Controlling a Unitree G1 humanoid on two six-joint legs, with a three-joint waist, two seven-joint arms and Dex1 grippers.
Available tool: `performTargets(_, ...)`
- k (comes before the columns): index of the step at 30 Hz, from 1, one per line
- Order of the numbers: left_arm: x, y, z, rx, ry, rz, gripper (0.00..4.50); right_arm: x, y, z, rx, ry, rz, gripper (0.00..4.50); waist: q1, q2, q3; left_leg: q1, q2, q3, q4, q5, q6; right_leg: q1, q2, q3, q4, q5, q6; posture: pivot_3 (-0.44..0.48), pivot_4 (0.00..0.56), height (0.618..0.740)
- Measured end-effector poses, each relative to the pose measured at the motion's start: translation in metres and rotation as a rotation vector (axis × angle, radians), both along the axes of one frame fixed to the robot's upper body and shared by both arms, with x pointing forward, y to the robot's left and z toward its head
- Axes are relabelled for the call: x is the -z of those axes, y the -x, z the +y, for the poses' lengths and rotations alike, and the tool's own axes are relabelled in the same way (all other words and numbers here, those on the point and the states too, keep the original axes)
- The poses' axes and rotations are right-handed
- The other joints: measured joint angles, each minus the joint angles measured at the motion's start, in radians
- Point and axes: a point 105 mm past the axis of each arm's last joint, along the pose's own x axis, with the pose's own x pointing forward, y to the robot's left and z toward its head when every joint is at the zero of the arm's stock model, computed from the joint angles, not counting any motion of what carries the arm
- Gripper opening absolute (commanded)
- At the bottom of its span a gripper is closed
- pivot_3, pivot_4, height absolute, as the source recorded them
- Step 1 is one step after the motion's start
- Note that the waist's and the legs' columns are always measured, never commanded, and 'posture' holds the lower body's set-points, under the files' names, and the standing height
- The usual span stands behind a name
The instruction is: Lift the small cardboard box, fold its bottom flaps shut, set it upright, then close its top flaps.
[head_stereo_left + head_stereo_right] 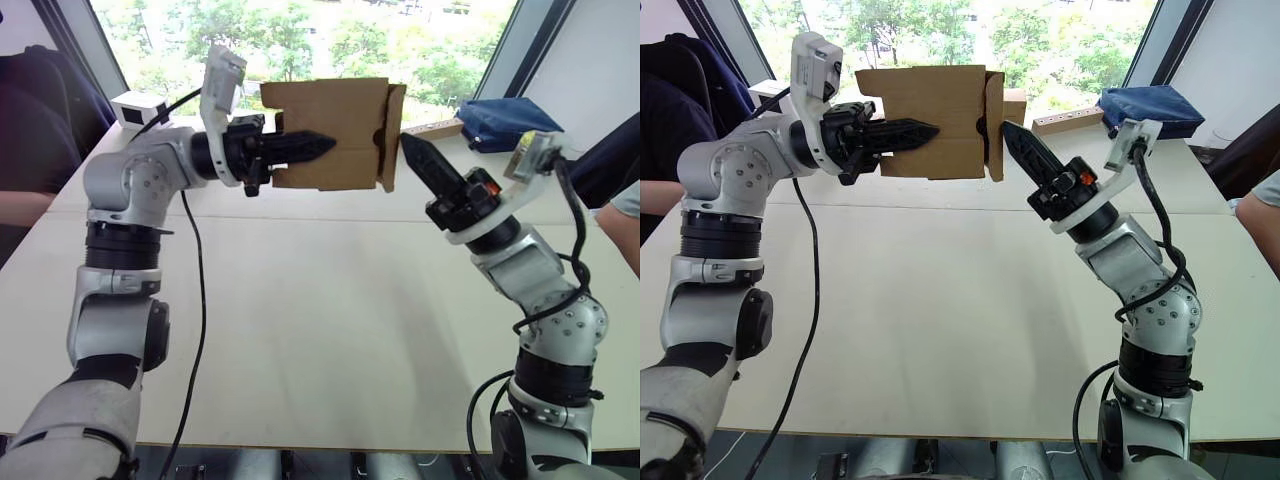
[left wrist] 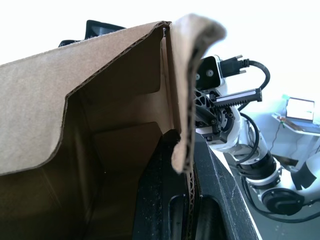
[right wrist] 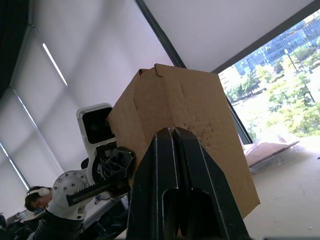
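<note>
The small cardboard box (image 1: 335, 120) hangs on its side in the air above the table's far half. My left gripper (image 1: 318, 146) is shut on its front wall, one finger inside the open end and one outside; the left wrist view shows that wall (image 2: 187, 100) pinched between the fingers. At the box's right end a bottom flap (image 1: 392, 135) is folded across the opening and stands slightly ajar. My right gripper (image 1: 408, 143) is shut, its tip touching that flap. A top flap (image 2: 30, 110) sticks out at the left end. The right wrist view looks along the shut fingers (image 3: 160, 165) at the box (image 3: 185, 100).
The white table (image 1: 320, 300) lies below both arms. At its far side are a blue bag (image 1: 510, 120), a wooden strip (image 1: 432, 128), another cardboard cube (image 1: 1013, 105) and a white box with a dark face (image 1: 140, 108). People sit at the left (image 1: 30, 130) and right (image 1: 622, 220) edges.
</note>
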Motion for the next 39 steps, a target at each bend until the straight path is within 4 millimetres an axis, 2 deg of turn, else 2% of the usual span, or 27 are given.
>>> performTargets(2, 0.0, 0.0, 0.0, -0.001, 0.0, 0.001, 0.0, 0.0, 0.001, 0.0, -0.008, -0.005, 0.001, 1.6, 0.0, 0.0, 0.0, 0.0, 0.0, 0.0, 0.0, 0.0, 0.0, 0.0, 0.0, 0.0, 0.0, 0.0, 0.0, 0.0, 0.15, 0.74)
performTargets(3, 0.0, 0.0, 0.0, -0.001, -0.001, 0.001, 0.0, 0.0, 0.001, 0.001, -0.009, -0.005, 0.002, 1.87, 0.0, 0.0, 0.0, 0.0, 0.0, 0.0, 0.0, 0.0, 0.0, 0.0, 0.0, 0.0, 0.0, 0.0, 0.0, 0.0, 0.15, 0.74)
performTargets(18, -0.003, 0.003, -0.001, -0.002, -0.002, -0.017, 0.0, 0.003, -0.004, 0.003, -0.017, -0.031, 0.022, 1.87, 0.0, 0.0, 0.0, 0.0, 0.0, 0.0, 0.0, 0.0, 0.0, 0.0, 0.0, 0.0, 0.0, 0.0, 0.0, 0.0, 0.15, 0.74)
performTargets(25, -0.004, 0.003, 0.002, -0.004, -0.002, -0.02, 0.0, -0.005, 0.009, 0.002, -0.047, 0.016, -0.02, 1.87, 0.001, 0.0, 0.0, 0.0, 0.0, 0.0, 0.0, 0.0, 0.0, 0.0, 0.0, 0.0, 0.0, 0.0, 0.0, 0.0, 0.15, 0.74)
performTargets(27, -0.004, 0.004, 0.002, 0.002, -0.005, -0.018, 0.0, -0.009, 0.014, -0.007, -0.043, 0.034, -0.027, 1.87, 0.003, 0.0, 0.0, 0.0, 0.0, 0.0, 0.0, 0.0, 0.0, 0.0, 0.0, 0.0, -0.001, 0.0, 0.0, 0.0, 0.15, 0.74)
performTargets(31, -0.005, 0.007, 0.005, 0.014, -0.008, -0.012, 0.0, -0.028, 0.018, -0.043, 0.051, -0.025, -0.079, 1.87, 0.002, 0.0, 0.0, 0.0, 0.0, 0.0, 0.0, 0.0, 0.0, 0.0, 0.0, 0.0, -0.002, 0.0, 0.0, 0.0, 0.15, 0.74)
performTargets(35, -0.005, 0.008, 0.004, 0.029, -0.004, -0.013, 0.0, -0.026, 0.003, -0.069, 0.139, -0.106, -0.043, 1.87, -0.001, 0.0, 0.0, 0.0, 0.0, 0.0, 0.0, 0.0, 0.0, 0.0, 0.0, 0.0, -0.001, 0.0, 0.0, 0.0, 0.15, 0.74)
performTargets(37, -0.005, 0.009, 0.004, 0.036, -0.004, -0.012, 0.0, -0.022, -0.01, -0.076, 0.192, -0.099, -0.022, 1.87, -0.003, 0.0, 0.0, 0.0, 0.0, 0.001, 0.0, 0.0, 0.0, 0.0, 0.0, 0.0, -0.001, 0.0, 0.0, 0.0, 0.15, 0.74)
performTargets(39, -0.006, 0.011, 0.003, 0.045, -0.002, -0.015, 0.0, -0.016, -0.02, -0.073, 0.211, -0.074, 0.001, 1.87, -0.003, 0.0, 0.0, 0.0, 0.001, 0.0, -0.001, 0.0, 0.0, 0.0, 0.001, 0.0, -0.001, 0.0, 0.0, 0.0, 0.15, 0.74)
